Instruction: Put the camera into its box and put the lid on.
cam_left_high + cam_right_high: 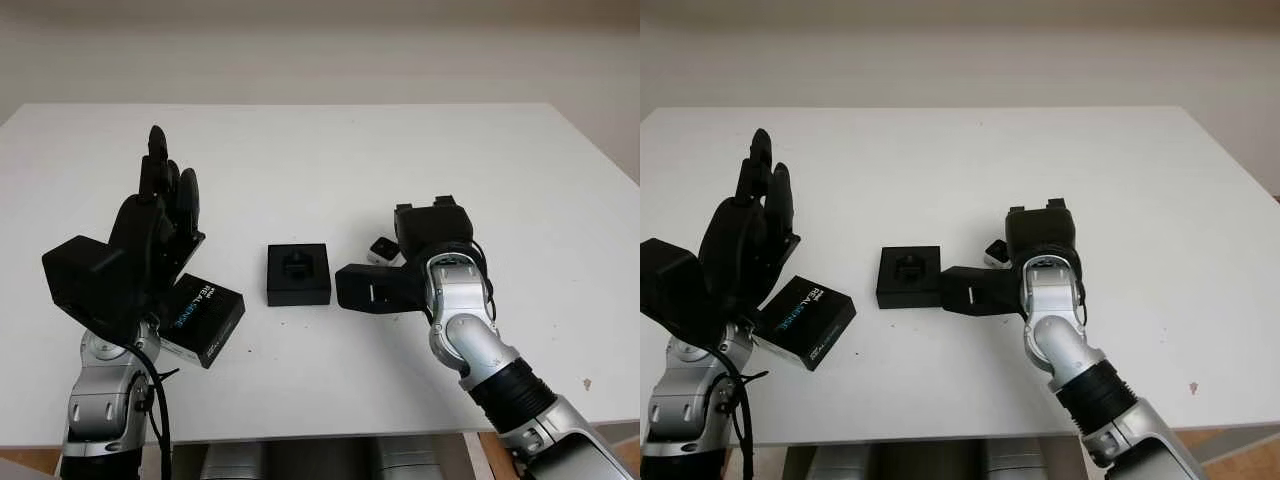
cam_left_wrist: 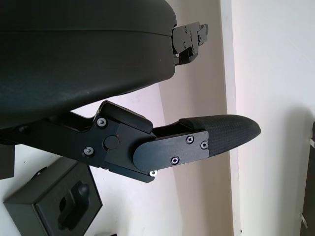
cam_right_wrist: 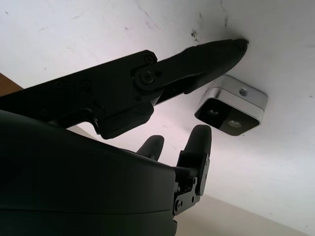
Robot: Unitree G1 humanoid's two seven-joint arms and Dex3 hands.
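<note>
The camera (image 3: 231, 109) lies on the table (image 1: 330, 150), right of the box (image 1: 298, 274), bracketed but ungripped by the open right hand (image 3: 197, 103). Fingers should be closed squarely across its sides. The left hand (image 1: 160, 215) is raised, open.

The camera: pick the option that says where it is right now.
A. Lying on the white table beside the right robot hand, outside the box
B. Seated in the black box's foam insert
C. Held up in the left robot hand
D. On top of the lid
A: the camera lies on the table at the right robot hand, which has not closed on it; the box holds nothing.
</note>
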